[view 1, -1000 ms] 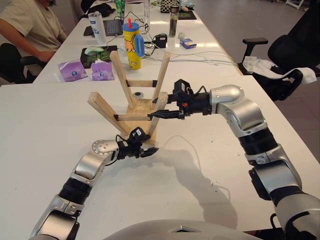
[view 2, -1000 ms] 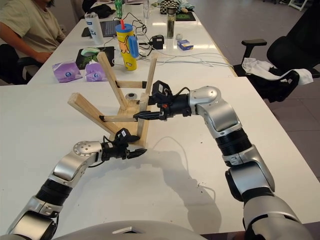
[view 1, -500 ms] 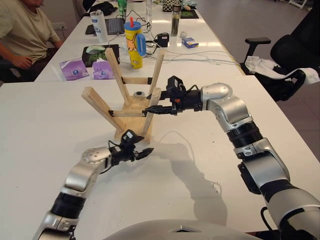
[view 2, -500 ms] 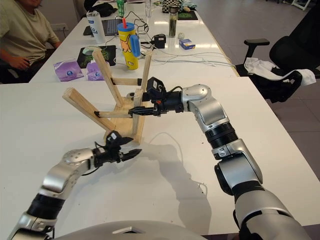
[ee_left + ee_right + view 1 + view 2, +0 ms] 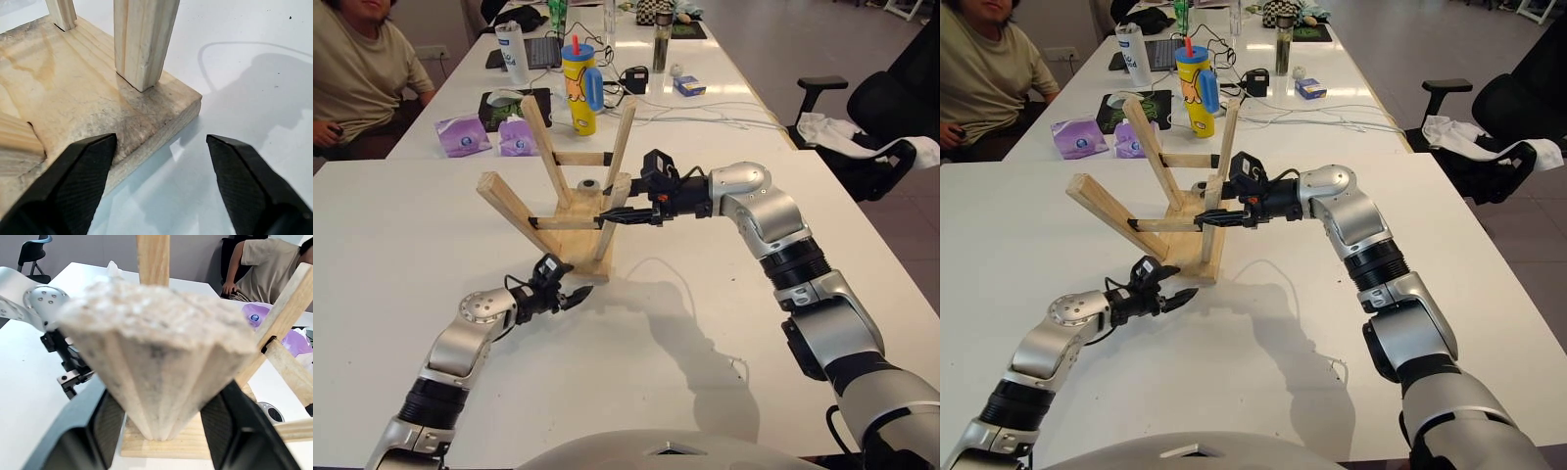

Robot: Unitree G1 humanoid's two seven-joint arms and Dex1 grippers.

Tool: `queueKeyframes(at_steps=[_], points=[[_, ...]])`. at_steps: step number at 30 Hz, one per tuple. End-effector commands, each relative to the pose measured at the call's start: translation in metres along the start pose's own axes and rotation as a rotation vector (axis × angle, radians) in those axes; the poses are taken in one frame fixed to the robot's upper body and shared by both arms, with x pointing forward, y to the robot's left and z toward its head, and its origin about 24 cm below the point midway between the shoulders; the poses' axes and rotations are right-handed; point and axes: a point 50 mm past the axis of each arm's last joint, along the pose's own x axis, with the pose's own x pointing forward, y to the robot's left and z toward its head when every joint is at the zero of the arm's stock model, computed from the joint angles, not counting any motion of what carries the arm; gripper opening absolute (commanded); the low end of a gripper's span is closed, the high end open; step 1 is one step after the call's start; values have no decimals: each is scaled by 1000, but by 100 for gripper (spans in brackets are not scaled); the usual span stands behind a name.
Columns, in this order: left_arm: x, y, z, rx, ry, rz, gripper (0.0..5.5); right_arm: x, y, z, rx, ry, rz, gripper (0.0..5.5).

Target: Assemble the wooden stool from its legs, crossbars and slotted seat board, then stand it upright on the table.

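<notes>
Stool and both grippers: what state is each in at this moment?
Stool: assembled, upside down, legs pointing up.
Right gripper: shut on one stool leg about halfway up.
Left gripper: open, at the seat board corner, holding nothing.
Cup: upright, lidded, straw in.

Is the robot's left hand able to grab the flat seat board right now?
Probably yes. The left gripper is open right at the seat board's near corner, with nothing between them. The right gripper is shut on a leg higher up, out of the way.
</notes>
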Motion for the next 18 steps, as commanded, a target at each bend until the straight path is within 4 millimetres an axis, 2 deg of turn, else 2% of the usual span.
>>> queueKeyframes(at_steps=[1, 3, 4, 6, 10, 13, 15, 17, 18], points=[[-1, -5, -40, -82, 177, 4, 341, 1, 7, -45, 113, 148, -18, 204], [-2, -7, -44, -83, 194, -2, 341, 0, 3, -43, 132, 109, -66, 204], [-2, -8, -46, -87, 201, -8, 341, -2, 1, -42, 137, 95, -86, 241], [-2, -9, -50, -87, 218, -11, 341, -6, -1, -39, 142, 48, -135, 262], [-1, -12, -56, -98, 232, -5, 341, -19, 12, -40, 185, -5, -171, 313], [2, -15, -57, -114, 225, 6, 341, -31, 30, -63, 251, 41, -212, 313], [5, -17, -56, -127, 215, 9, 341, -43, 35, -74, 277, 61, -295, 313], [7, -20, -56, -137, 210, 11, 341, -56, 29, -69, 291, -9, -389, 286], [7, -22, -57, -141, 211, 12, 341, -60, 25, -58, 291, -77, -418, 274]])
